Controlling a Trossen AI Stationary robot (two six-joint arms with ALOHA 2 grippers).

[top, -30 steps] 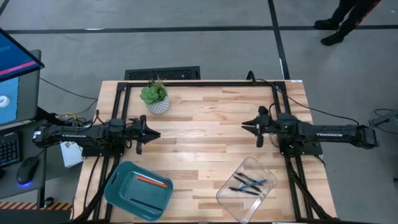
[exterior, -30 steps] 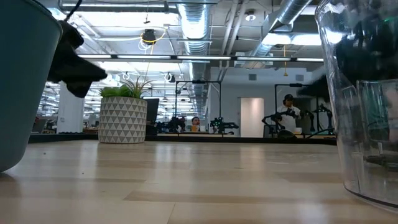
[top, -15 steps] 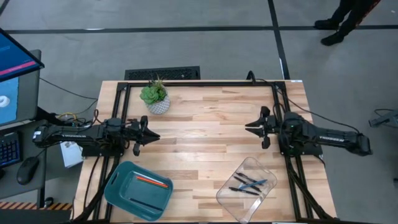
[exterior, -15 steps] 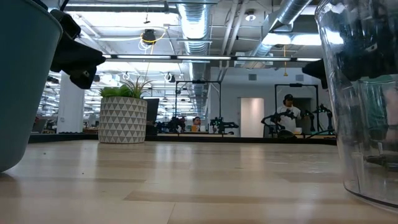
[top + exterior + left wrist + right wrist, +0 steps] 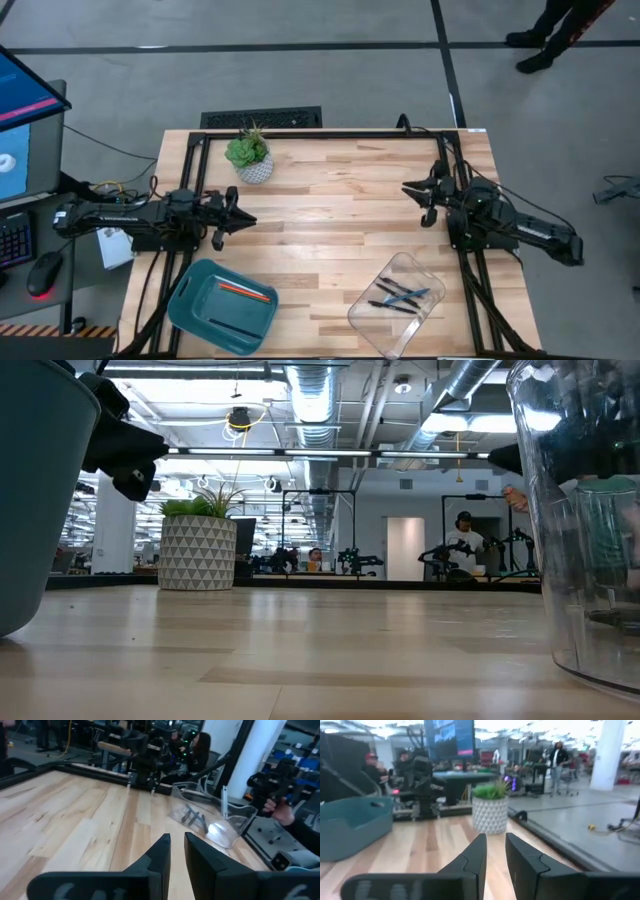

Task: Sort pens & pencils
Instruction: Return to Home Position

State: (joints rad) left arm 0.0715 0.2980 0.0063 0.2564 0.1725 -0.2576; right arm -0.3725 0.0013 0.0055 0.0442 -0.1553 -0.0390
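Three pens (image 5: 400, 294), two black and one teal-blue, lie in a clear container (image 5: 397, 303) at the table's near right; the left wrist view shows the pens (image 5: 193, 816) too. An orange-red pencil (image 5: 245, 291) and a dark greenish pencil (image 5: 230, 326) lie in a teal tray (image 5: 200, 300) at the near left. My left gripper (image 5: 250, 217) hangs partly open over the table's left side, beyond the tray. My right gripper (image 5: 406, 188) hangs open over the right side, beyond the clear container. Both hold nothing.
A small potted plant (image 5: 250, 158) in a patterned white pot stands at the far left of the table. Bare wood lies between the two grippers across the table's middle. A black frame runs along the table's far edge and sides. People show in the room beyond the table.
My right arm has swung toward the table's far edge, and its gripper has drawn back a little toward the right edge, now pointing slantwise at the far left. My left gripper has risen slightly. Pens and pencils have stayed in their containers.
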